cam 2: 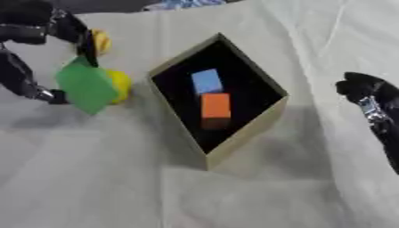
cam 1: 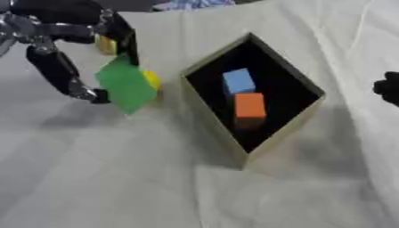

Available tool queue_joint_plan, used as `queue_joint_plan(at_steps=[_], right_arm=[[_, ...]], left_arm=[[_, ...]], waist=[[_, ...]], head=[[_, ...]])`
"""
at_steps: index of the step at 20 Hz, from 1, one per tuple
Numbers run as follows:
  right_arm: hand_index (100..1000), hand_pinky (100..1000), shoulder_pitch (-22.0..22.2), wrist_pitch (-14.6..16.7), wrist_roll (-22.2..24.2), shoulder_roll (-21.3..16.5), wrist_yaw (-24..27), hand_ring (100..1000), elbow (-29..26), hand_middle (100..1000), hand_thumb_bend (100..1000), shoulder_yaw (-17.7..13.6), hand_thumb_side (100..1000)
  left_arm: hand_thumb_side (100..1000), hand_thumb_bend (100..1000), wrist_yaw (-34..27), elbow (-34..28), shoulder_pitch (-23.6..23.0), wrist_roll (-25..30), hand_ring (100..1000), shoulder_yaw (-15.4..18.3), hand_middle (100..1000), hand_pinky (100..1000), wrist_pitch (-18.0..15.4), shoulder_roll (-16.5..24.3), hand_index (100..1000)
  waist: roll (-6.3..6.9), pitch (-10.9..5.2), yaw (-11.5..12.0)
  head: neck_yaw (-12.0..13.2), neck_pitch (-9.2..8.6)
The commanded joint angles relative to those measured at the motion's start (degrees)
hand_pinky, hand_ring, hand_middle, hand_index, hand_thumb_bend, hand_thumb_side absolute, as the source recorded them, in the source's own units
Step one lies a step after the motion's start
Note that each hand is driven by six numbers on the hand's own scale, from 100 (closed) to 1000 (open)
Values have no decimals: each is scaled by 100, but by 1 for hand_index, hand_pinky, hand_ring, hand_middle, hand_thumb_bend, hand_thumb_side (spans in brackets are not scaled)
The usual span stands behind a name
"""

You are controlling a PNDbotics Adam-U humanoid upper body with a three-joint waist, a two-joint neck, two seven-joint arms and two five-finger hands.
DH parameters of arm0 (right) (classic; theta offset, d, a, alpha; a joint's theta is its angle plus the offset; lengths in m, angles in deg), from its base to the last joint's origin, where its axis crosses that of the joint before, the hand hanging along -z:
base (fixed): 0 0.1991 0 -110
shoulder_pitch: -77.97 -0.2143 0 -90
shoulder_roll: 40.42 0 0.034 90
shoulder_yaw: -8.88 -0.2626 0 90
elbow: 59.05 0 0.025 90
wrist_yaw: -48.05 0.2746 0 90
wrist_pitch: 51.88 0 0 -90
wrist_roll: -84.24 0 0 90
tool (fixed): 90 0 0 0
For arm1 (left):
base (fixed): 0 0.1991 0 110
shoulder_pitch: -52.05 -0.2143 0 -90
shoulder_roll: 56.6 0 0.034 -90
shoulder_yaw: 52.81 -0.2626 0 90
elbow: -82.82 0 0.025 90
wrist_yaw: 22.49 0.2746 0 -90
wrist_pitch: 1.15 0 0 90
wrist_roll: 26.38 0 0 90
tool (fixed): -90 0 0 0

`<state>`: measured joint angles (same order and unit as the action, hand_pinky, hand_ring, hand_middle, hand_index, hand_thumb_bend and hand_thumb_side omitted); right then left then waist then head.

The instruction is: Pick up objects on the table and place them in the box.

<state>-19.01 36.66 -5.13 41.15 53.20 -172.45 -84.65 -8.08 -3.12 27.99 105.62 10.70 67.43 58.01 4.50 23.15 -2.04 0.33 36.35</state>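
Left hand (cam 1: 74, 49): upper left, fingers curled around a flat green block (cam 1: 126, 84), held tilted just left of the box.
Yellow objects: one (cam 1: 152, 79) behind the green block, another (cam 1: 106, 44) at the fingers.
Box (cam 1: 210, 122): centre of the table (cam 1: 117, 178), holding a blue block (cam 1: 238, 81) and an orange block (cam 1: 249, 106), touching.
Right hand (cam 2: 360, 88): right edge, finger state is impossible to tell.

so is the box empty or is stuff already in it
Not empty: the open-topped box already holds a blue block and an orange block on its dark floor.
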Motion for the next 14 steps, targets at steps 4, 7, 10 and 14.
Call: queue_joint_plan(at_steps=[4,7,10,14], right_arm=[[851,929,-51,13,37,-165,12,846,-119,755,100,-7,760],[851,929,-91,7,59,-156,24,846,-119,755,100,11,760],[851,929,-97,4,64,-154,27,846,-119,755,100,12,760],[850,929,-219,9,109,-136,53,845,-119,755,100,59,762]], left_arm=[[108,335,269,960,815,503,620,-1,522,764,-347,-777,647],[135,336,392,1471,1047,369,618,96,524,762,-387,-1161,652],[135,336,482,1689,1103,277,618,118,524,762,-500,-1262,652],[245,331,538,1993,1185,81,618,246,528,757,-402,-1547,660]], waist=[[-13,-146,-68],[-7,-125,-116],[-7,-122,-121],[45,-52,-290]], head=[[53,-39],[110,-78],[118,-83],[285,-181]])
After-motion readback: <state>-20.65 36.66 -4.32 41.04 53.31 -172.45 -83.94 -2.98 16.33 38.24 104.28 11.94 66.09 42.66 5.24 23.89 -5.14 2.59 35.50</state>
